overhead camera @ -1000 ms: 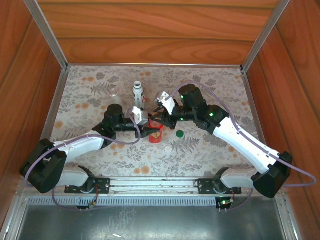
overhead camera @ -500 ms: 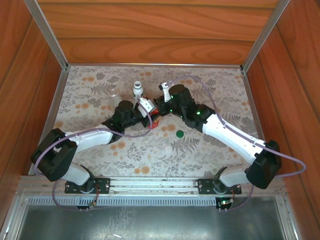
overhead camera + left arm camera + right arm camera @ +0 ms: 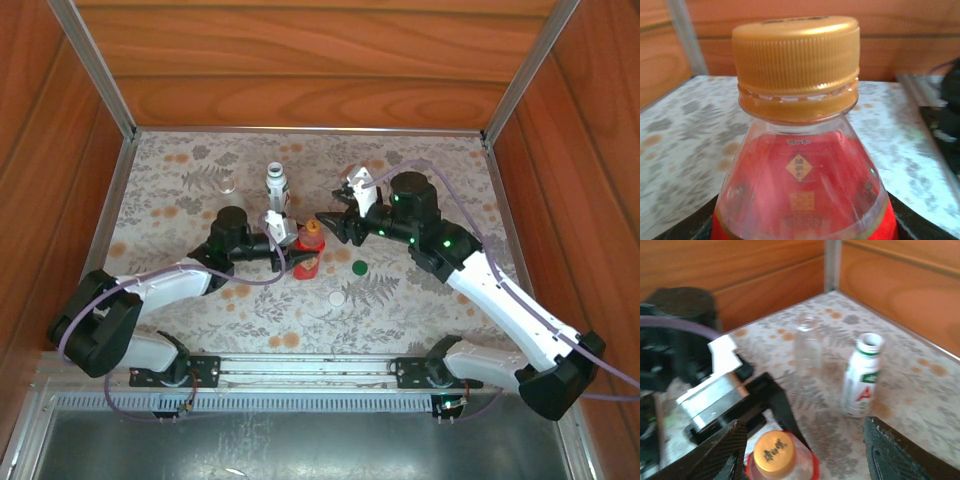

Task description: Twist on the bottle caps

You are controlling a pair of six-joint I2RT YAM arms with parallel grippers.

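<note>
Left end effector point(image 3: 296, 258) grips red bottle point(image 3: 307, 265) wearing gold cap point(image 3: 313, 229); right end effector point(image 3: 330, 224), spread wide, hangs just beside, open surface point(image 3: 440, 170) beyond.

A cloth point(image 3: 190, 200) printed with grey ferns and orange flowers covers the table top. Wooden panels point(image 3: 320, 70) of reddish-brown grain wall it in on 3 sides: back, left and right. 2 aluminium posts stand at the back corners, the left post point(image 3: 94, 65) and the right post point(image 3: 534, 65), each slanting outward in the top view. Along the near edge runs a metal rail point(image 3: 310, 368), and in front of it lies a grey metal sheet point(image 3: 300, 440) with dull reflections.
</note>
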